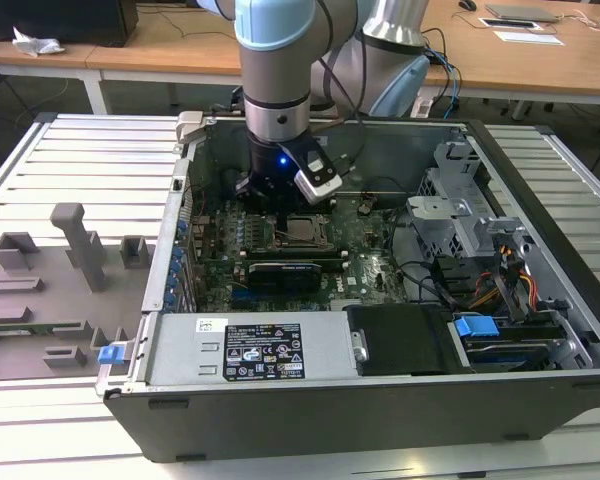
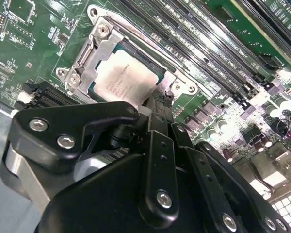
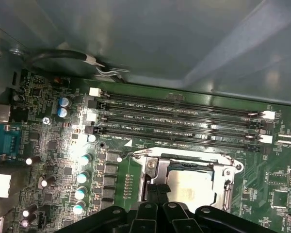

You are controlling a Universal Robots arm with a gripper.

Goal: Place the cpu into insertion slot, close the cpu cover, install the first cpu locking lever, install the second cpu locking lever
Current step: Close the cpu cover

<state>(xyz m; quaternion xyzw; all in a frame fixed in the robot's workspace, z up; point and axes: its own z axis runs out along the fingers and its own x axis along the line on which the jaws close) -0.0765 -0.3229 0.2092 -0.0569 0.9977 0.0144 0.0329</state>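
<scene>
now | pincer (image 2: 154, 104) clenched at cpu (image 2: 121, 77) edge | cpu in insertion slot (image 2: 82, 63) | memory slots (image 2: 203, 46) alongside

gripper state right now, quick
gripper: shut, tips together at the edge of the cpu cover, nothing visibly held

The cpu (image 2: 122, 80) lies in the insertion slot (image 2: 87, 58) on the motherboard (image 2: 34, 43) inside the case (image 1: 380, 395), with memory slots (image 3: 184, 116) just beside it.
</scene>
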